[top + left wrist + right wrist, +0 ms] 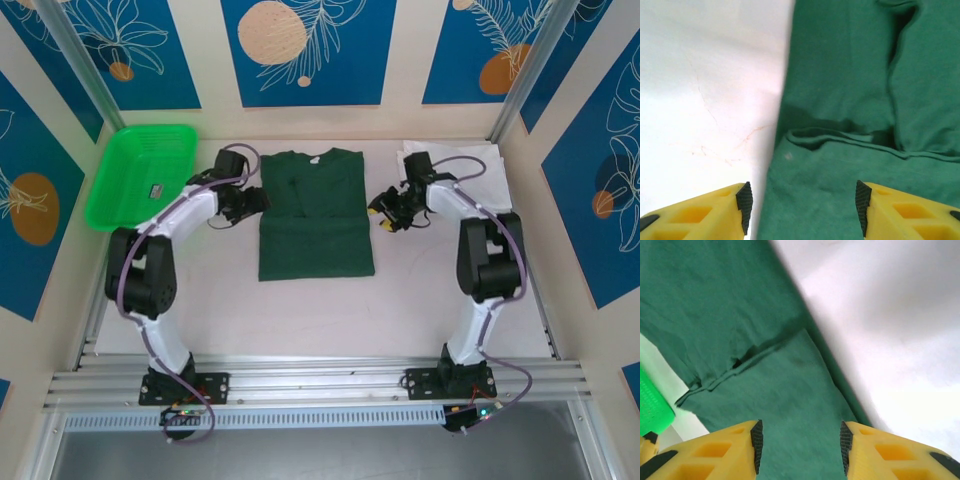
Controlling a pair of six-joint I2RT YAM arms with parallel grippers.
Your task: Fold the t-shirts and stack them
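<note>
Dark green t-shirt [315, 215], partly folded, flat at the centre of the white table [300, 310]; a cloth edge runs across its middle. White t-shirt [455, 160] lies at the far right corner, well apart from the green one. Left gripper [250, 203] is beside the green shirt's left edge and right gripper [385, 212] beside its right edge. In both wrist views the yellow fingers stand parted with nothing between them. Bright green basket [140, 175] sits at far left.
</note>
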